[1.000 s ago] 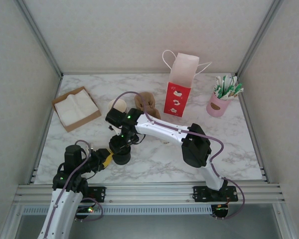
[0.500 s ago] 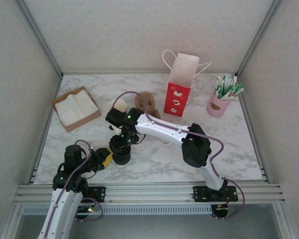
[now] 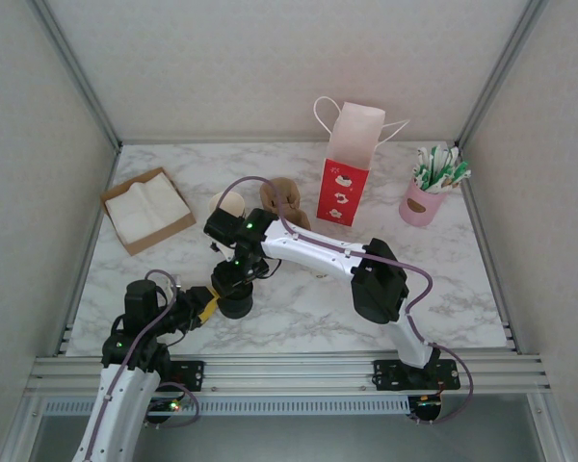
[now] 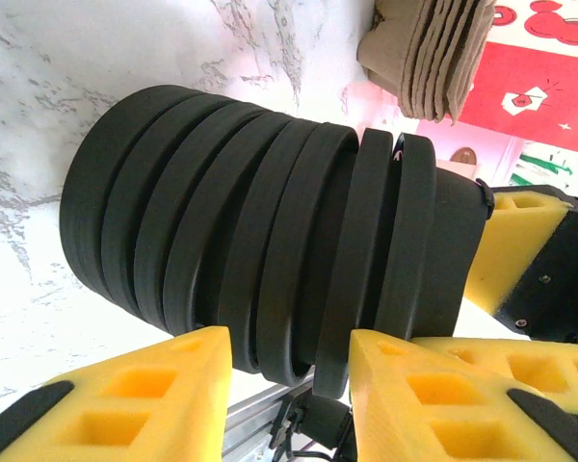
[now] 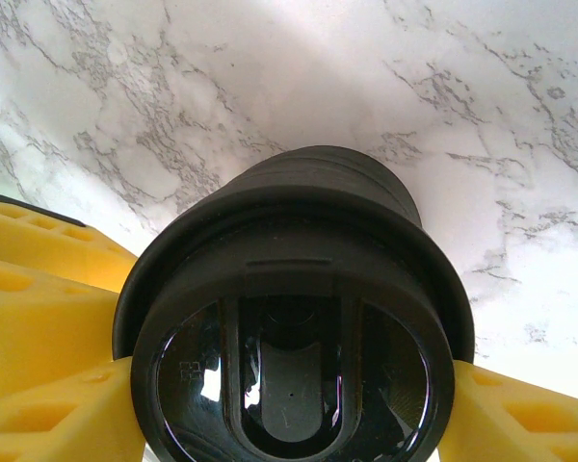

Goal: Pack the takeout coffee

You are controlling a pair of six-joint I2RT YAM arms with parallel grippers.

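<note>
Capping comes first, we judge: right gripper (image 3: 233,279) clamped on the top lid (image 5: 294,385), left gripper (image 4: 289,356) apart against the lid stack (image 4: 222,231) below, next a clean lift toward the cream cup (image 3: 229,204) just beyond.

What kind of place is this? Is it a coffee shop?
Probably a pretend coffee counter in a robot lab: a stack of black lids, a red-and-white paper bag and a pink cup of sticks sit on a marble-look table.

Lab test booth: aluminium frame (image 3: 299,370), blank white walls (image 3: 270,67), marble-print tabletop (image 3: 443,279).
</note>
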